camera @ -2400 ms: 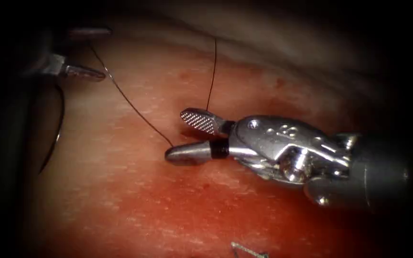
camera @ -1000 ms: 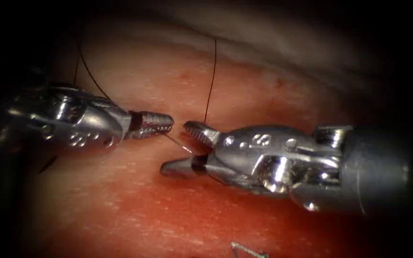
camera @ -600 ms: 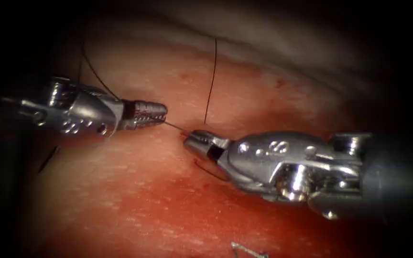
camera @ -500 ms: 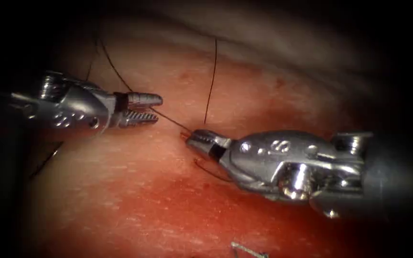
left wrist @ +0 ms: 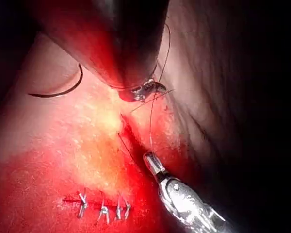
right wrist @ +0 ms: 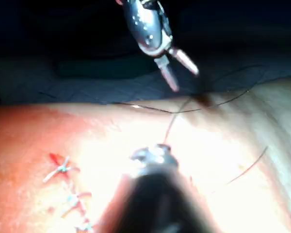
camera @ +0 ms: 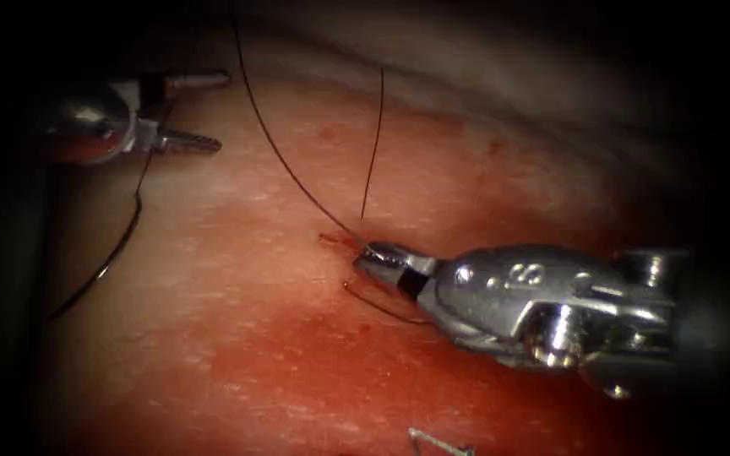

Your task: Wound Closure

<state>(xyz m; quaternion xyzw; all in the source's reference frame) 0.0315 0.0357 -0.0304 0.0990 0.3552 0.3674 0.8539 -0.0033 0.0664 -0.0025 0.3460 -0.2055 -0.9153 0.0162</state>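
Observation:
My right tool (camera: 375, 253) has its jaws shut on the dark thread (camera: 297, 181) close to the tissue (camera: 238, 338), just where the thread meets the surface. From there one strand runs up and to the left, and a second strand (camera: 373, 143), its lower end just clear of the jaws, rises straight up above them. My left tool (camera: 221, 111) is at the far upper left with its jaws open and nothing in them. The curved needle (left wrist: 58, 91) lies loose on the tissue left of the cut (left wrist: 128, 141), and neither tool holds it. The open left tool (right wrist: 184, 77) hangs above the shut right tool (right wrist: 153, 155).
A row of finished stitches (left wrist: 102, 208) closes the near part of the cut, also seen as stitches (right wrist: 63, 167) in the right wrist view. A stitch end (camera: 437, 441) shows at the lower edge. Red fluid (camera: 365, 371) wets the tissue below the right tool.
The left jaws opened, let go of the thread and drew back up and to the left. The right jaws shut on the thread by the tissue and shifted slightly right.

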